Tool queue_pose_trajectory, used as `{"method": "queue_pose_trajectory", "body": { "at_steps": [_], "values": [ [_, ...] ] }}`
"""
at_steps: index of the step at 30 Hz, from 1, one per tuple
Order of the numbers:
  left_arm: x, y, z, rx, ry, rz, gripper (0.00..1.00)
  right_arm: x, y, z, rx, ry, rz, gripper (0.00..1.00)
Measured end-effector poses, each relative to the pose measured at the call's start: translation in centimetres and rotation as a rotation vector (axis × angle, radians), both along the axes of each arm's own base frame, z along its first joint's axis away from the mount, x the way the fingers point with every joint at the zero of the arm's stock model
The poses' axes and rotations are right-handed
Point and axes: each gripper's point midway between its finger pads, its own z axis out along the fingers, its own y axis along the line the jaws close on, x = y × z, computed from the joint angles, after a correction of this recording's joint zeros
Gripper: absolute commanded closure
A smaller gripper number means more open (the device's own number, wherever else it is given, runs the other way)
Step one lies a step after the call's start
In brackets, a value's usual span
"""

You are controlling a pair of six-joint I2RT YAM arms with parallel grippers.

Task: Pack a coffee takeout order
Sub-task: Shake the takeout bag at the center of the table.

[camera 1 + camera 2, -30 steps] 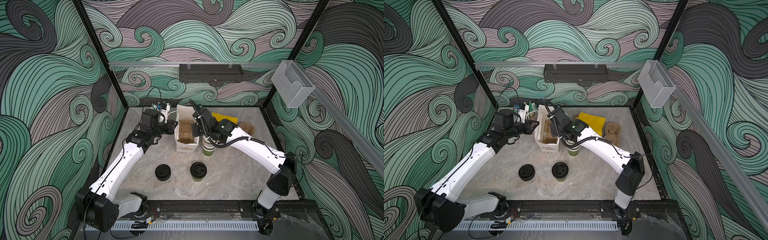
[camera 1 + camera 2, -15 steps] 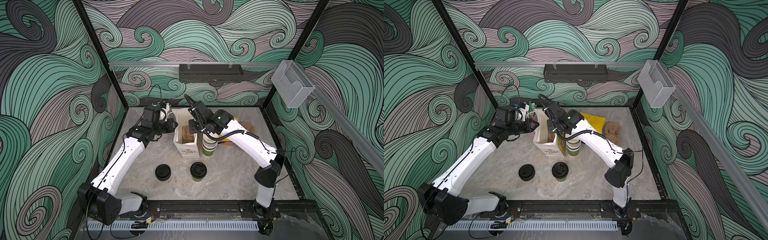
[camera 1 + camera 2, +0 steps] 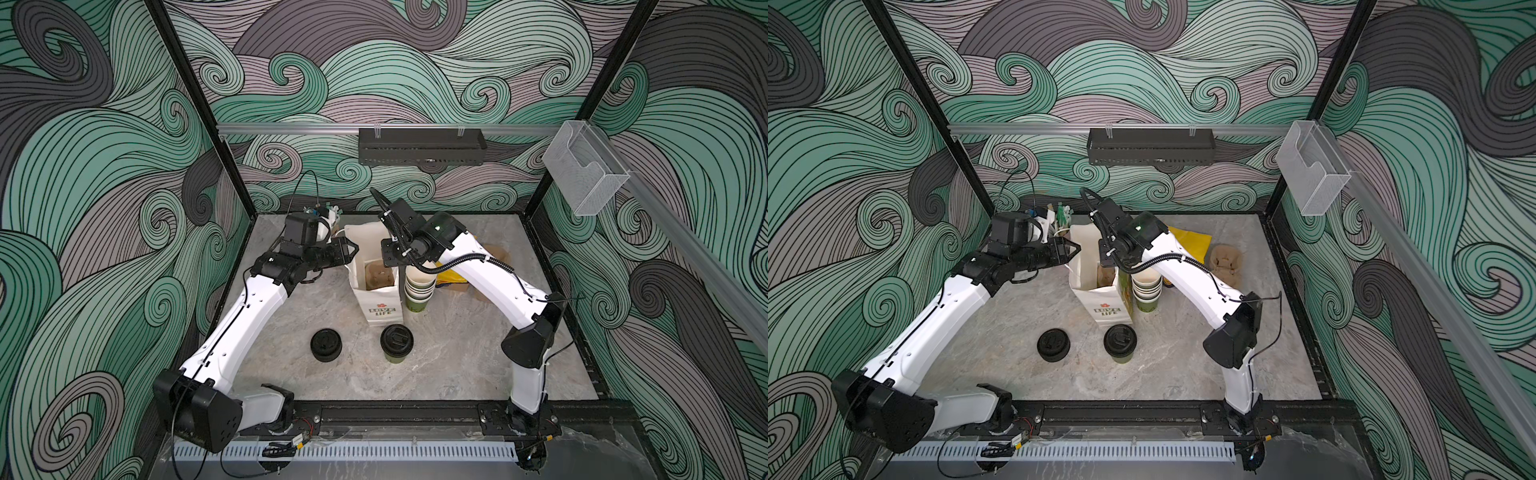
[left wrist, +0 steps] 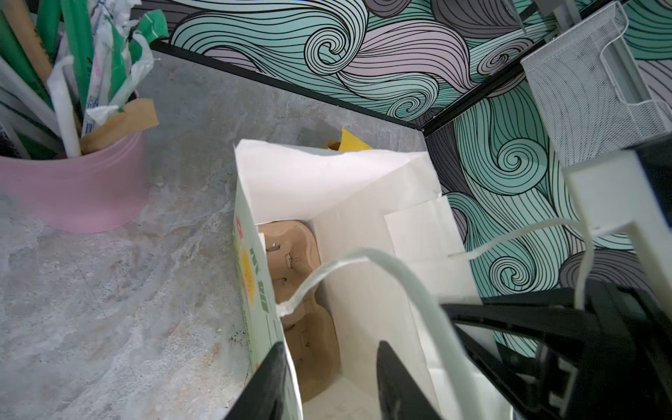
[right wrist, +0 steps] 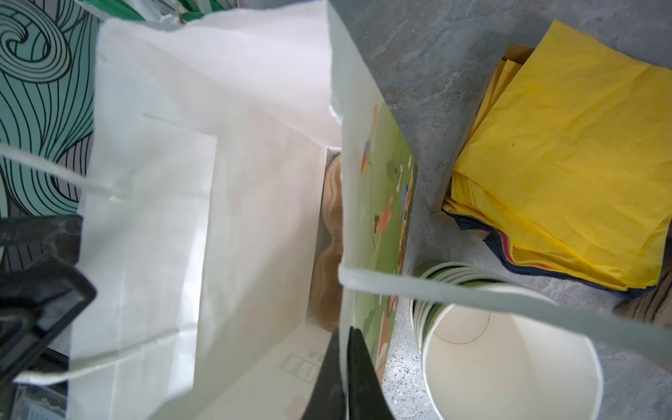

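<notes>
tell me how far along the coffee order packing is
Done: the pulp carrier sits inside the upright paper bag. In hand: the right hand pinches one bag wall; the left hand is open at the opposite wall. Left: the lidded cup stands on the table outside the bag, and the yellow napkins lie unpacked.

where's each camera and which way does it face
Top views: high in front, looking down on the grey marble table; left arm, right arm show.
Left wrist: on that arm, looking into the white paper bag at the tan moulded-pulp carrier; open left claw.
Right wrist: down the bag's rim, pinched by right claw.
Shared: both wrists see bag, carrier.
</notes>
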Motion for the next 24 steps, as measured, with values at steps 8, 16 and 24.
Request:
{"method": "queue_pose_trajectory", "body": {
  "at_steps": [8, 16, 24],
  "values": [
    [0.0, 0.8, 0.9, -0.018, -0.011, -0.003, 0.28, -0.1, -0.2, 0.9, 0.005, -0.002, -0.01, 0.4],
    [-0.2, 1.0, 2.6, -0.06, -0.03, -0.021, 0.22, -0.4, -0.4, 2.2, 0.02, -0.011, -0.005, 0.1],
    [-0.4, 1.1, 3.0, -0.091, -0.02, -0.008, 0.24, -1.8, -1.3, 4.9, 0.067, -0.035, 0.012, 0.01]
  ]
}}
